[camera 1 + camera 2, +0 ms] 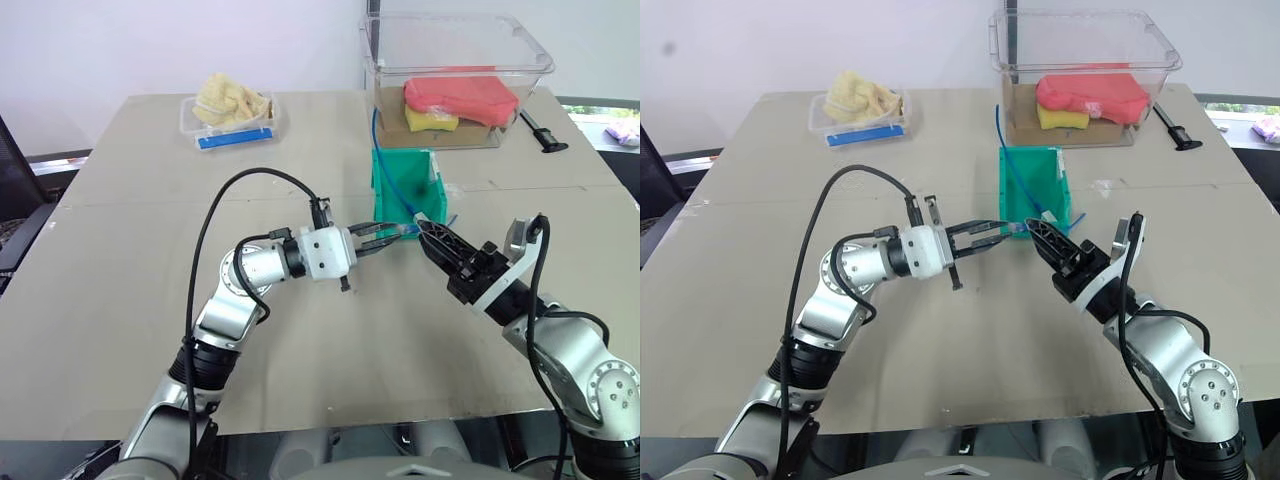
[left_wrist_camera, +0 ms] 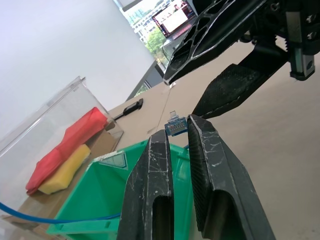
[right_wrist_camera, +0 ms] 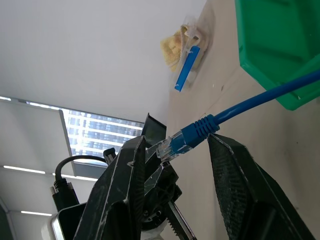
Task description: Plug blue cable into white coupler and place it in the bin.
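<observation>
Left end effector [image 1: 385,234] clamped on blue cable [image 3: 260,97] plug; right end effector [image 1: 425,232] open beside it.

desk [image 1: 120,300]: big, light brown, flat | wall [image 1: 150,40]: plain white, behind desk | window [image 3: 100,135]: bright, tall buildings outside | chair [image 1: 15,190]: black, beside desk

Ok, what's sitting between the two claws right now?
The plug of the blue cable, pinched in the left claw and reaching into the open right claw, in both wrist views.
</observation>
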Robot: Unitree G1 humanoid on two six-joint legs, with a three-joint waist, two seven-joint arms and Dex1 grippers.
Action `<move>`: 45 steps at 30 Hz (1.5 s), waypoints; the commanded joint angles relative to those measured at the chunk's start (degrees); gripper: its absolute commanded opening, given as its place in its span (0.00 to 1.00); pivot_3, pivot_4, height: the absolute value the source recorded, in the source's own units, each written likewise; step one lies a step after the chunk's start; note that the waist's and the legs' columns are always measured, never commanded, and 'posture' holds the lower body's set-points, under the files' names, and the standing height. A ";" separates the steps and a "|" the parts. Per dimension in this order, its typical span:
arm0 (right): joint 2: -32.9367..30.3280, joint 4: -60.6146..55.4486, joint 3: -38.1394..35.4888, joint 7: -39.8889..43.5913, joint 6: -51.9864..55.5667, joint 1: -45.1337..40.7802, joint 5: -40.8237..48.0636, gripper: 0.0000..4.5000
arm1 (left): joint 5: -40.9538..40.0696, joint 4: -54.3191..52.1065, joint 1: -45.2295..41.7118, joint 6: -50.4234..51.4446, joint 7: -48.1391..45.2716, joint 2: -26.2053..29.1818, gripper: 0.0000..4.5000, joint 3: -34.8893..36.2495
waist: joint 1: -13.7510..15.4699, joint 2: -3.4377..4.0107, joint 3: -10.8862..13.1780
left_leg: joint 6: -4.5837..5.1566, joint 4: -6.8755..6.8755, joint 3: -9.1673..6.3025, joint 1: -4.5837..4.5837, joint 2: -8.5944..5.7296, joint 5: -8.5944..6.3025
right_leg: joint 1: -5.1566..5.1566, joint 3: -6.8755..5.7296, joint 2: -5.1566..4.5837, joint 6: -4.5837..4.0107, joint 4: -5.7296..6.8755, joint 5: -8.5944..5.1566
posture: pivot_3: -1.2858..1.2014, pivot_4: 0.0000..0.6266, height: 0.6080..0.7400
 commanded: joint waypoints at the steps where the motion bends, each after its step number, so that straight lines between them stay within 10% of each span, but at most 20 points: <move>1: 1.11 -1.80 0.12 -0.41 -0.81 -1.10 1.05 0.41 | -0.91 -1.27 -0.80 -1.71 0.29 -0.22 0.00 1.04 | -0.01 0.00 0.00 | 0.00 0.00 0.00 0.00 0.00 0.00 | 0.00 0.00 0.00 0.00 0.00 0.00 | 0.52 0.24 1.00; 37: 3.29 0.63 0.18 -1.85 -0.82 -4.18 1.05 0.41 | -3.84 -3.34 0.75 -2.24 -1.40 -0.65 0.00 0.97 | -0.05 0.01 0.00 | 0.00 0.00 0.00 0.01 -0.01 0.00 | 0.00 0.01 0.00 0.00 0.02 0.00 | 0.52 0.24 1.00; 42: 3.29 0.77 0.04 -2.03 -0.62 -4.27 1.05 0.01 | -3.93 -3.83 0.75 -1.61 -1.36 -0.69 0.00 1.00 | -0.08 0.01 0.00 | 0.00 0.00 0.01 0.01 -0.01 0.00 | 0.00 0.01 0.00 0.00 0.02 0.00 | 0.52 0.24 1.00; 45: 3.27 0.83 -0.19 -2.08 -0.39 -4.22 1.05 0.00 | -3.97 -4.08 0.81 -1.21 -1.23 -0.65 0.00 1.03 | -0.07 0.01 0.00 | 0.00 0.00 0.00 0.01 -0.01 0.00 | 0.00 0.00 0.01 0.00 0.02 0.00 | 0.52 0.24 1.00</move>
